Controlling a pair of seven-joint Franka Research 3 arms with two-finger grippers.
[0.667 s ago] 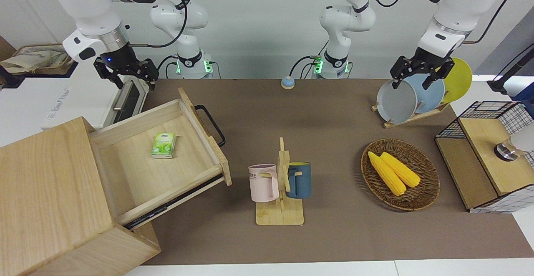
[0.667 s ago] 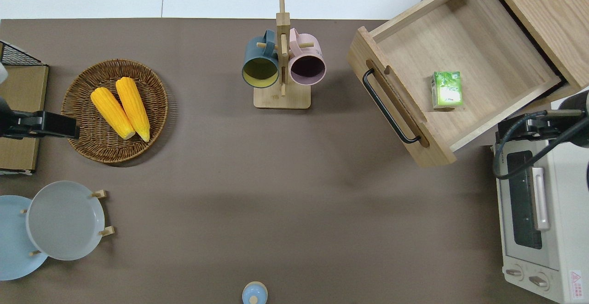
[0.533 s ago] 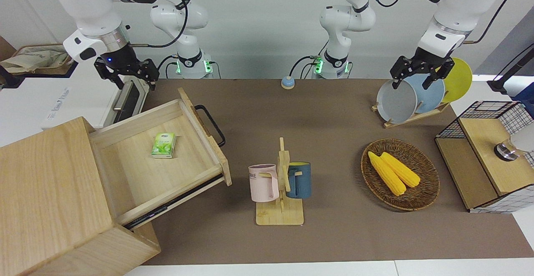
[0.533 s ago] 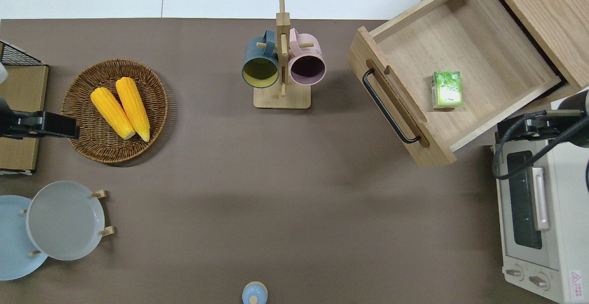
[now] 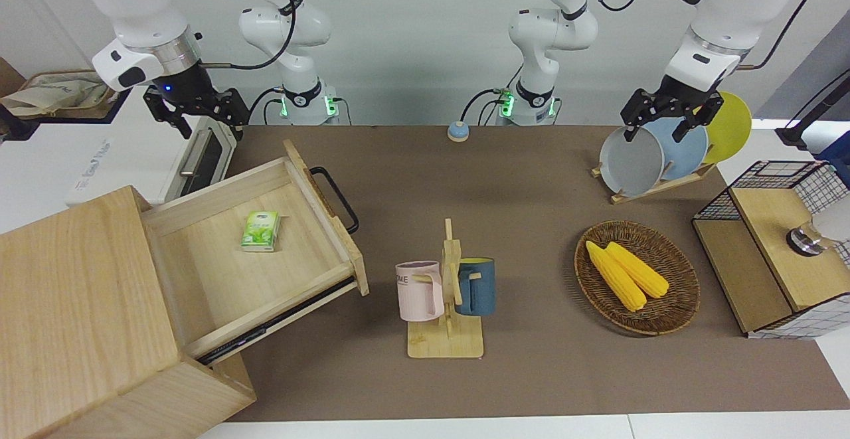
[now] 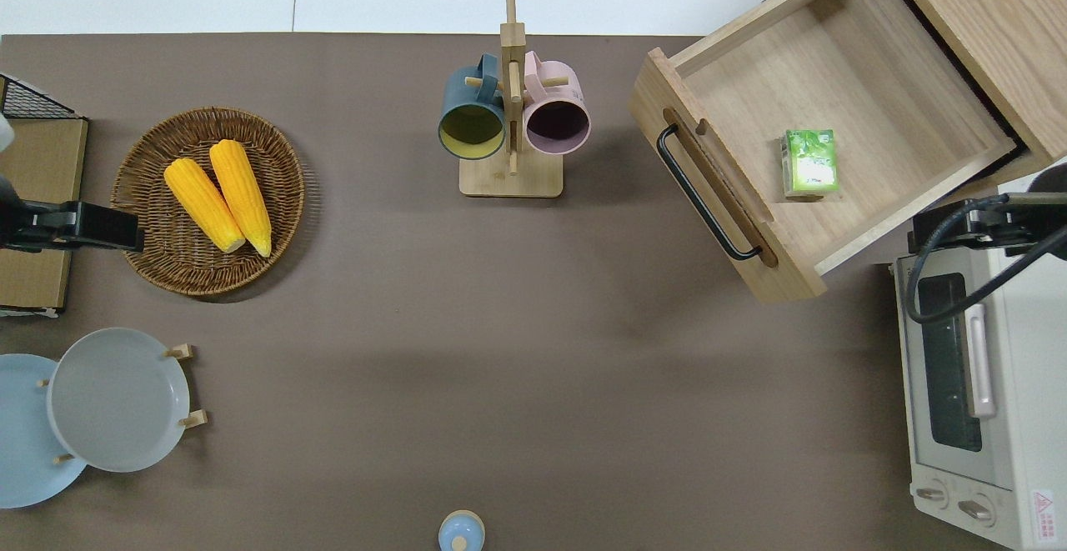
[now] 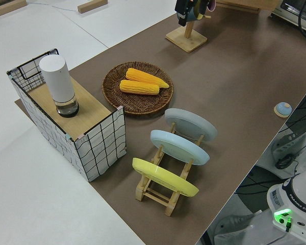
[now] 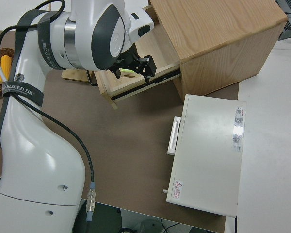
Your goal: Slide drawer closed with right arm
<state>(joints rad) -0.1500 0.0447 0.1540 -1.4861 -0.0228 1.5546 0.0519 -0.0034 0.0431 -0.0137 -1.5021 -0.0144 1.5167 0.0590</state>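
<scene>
The drawer (image 5: 265,273) of the pale wood cabinet (image 5: 73,306) stands pulled far out, its black loop handle (image 5: 335,200) facing the middle of the table. A small green packet (image 5: 260,231) lies in it. The drawer also shows in the overhead view (image 6: 875,92) with its handle (image 6: 704,197). My right gripper (image 5: 202,117) is open and empty, up in the air over the gap between the drawer's side and the toaster oven (image 6: 975,384), clear of the handle. It shows in the overhead view (image 6: 959,226) and the right side view (image 8: 133,68). My left gripper (image 5: 667,123) is parked, open.
A mug rack (image 5: 446,293) with a pink and a blue mug stands mid-table, close to the drawer front. A wicker basket of corn (image 5: 637,276), a plate rack (image 5: 654,153) and a wire-mesh crate (image 5: 777,246) are toward the left arm's end.
My right gripper has barely moved. The drawer, the packet and the left arm have not moved.
</scene>
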